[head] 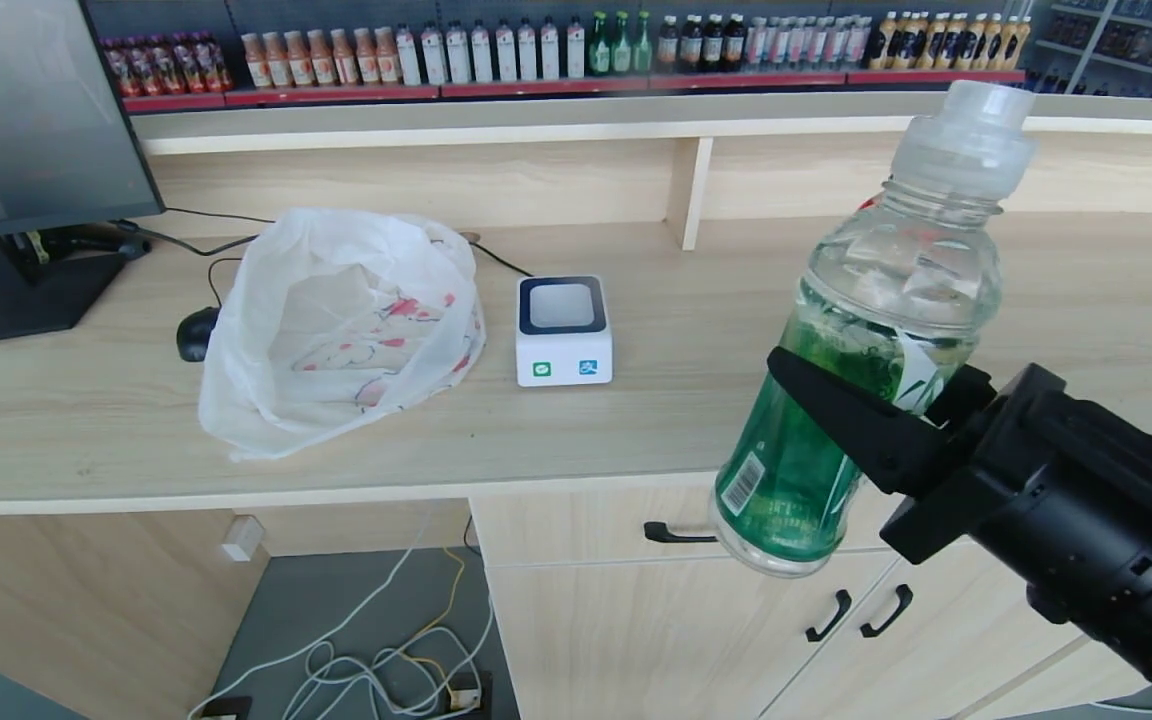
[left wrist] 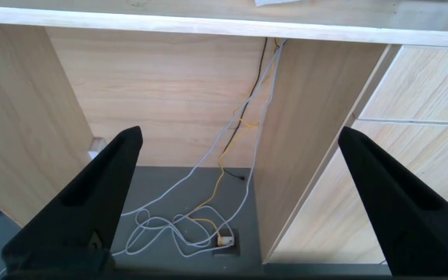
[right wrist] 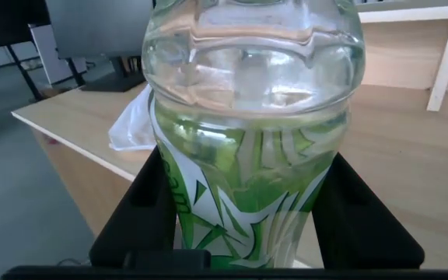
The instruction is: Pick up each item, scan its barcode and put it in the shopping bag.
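Observation:
My right gripper (head: 871, 400) is shut on a clear plastic bottle (head: 861, 350) with a green label, held tilted in the air off the counter's front right, its barcode facing down and left. In the right wrist view the bottle (right wrist: 251, 140) sits between the two black fingers (right wrist: 142, 210). A white plastic shopping bag (head: 336, 325) lies open on the wooden counter (head: 86, 420), and a white barcode scanner box (head: 563, 330) stands just right of it. My left gripper (left wrist: 243, 202) is open below counter height, facing the cabinet recess with nothing in it.
A black monitor (head: 26, 130) stands at the counter's far left, with a black mouse (head: 198, 333) near the bag. Cables (head: 386, 650) lie on the floor under the counter. Drawers with black handles (head: 676, 533) face me. Shelves of bottles (head: 576, 50) line the back.

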